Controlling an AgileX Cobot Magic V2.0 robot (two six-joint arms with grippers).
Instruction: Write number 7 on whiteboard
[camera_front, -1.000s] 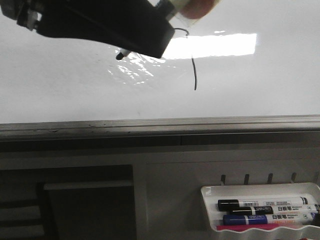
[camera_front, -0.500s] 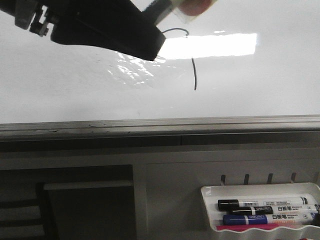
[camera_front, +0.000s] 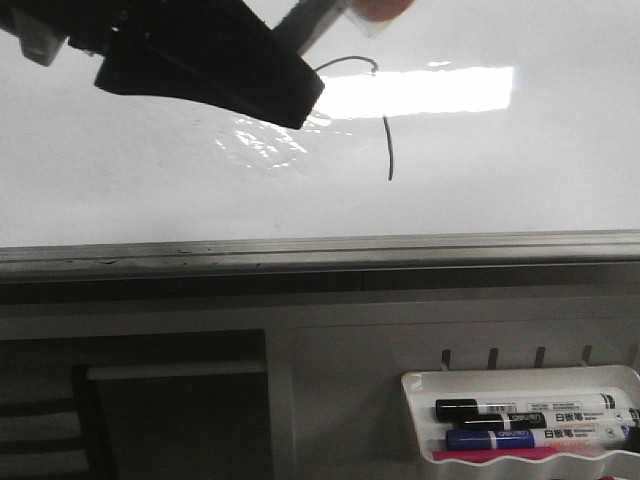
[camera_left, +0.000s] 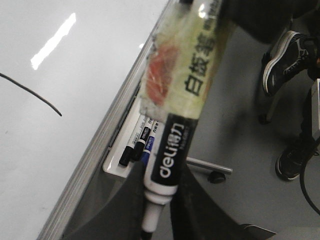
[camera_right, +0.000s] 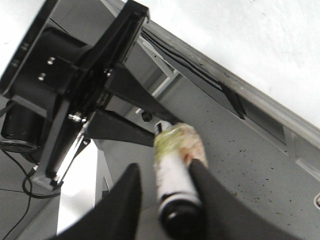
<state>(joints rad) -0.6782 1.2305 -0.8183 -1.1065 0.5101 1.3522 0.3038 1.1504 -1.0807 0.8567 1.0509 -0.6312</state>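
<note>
The whiteboard (camera_front: 150, 190) fills the upper front view, and shows in the left wrist view (camera_left: 50, 50) and the right wrist view (camera_right: 250, 30). The number 7 (camera_front: 389, 150) is a thin black line with an arched top and a long stem; its end shows in the left wrist view (camera_left: 30, 92). My left gripper (camera_front: 305, 95) (camera_left: 167, 170) is off the board at upper left, shut on a tape-wrapped black-and-white marker (camera_front: 310, 20) (camera_left: 195, 75). My right gripper (camera_right: 165, 172) is open around the marker's black rear end (camera_right: 175, 175), which touches one finger. It is out of the front view.
The board's grey rim (camera_front: 320, 250) runs across the front view. A white tray (camera_front: 420, 385) (camera_left: 112, 167) with spare markers hangs below at the right. A black frame (camera_right: 75, 90) and grey floor show in the right wrist view. Someone's shoes (camera_left: 287, 55) stand on the floor.
My left gripper has moved down and left with the marker. The nib that showed below it a second ago is now hidden. More of the 7's top stroke is uncovered.
</note>
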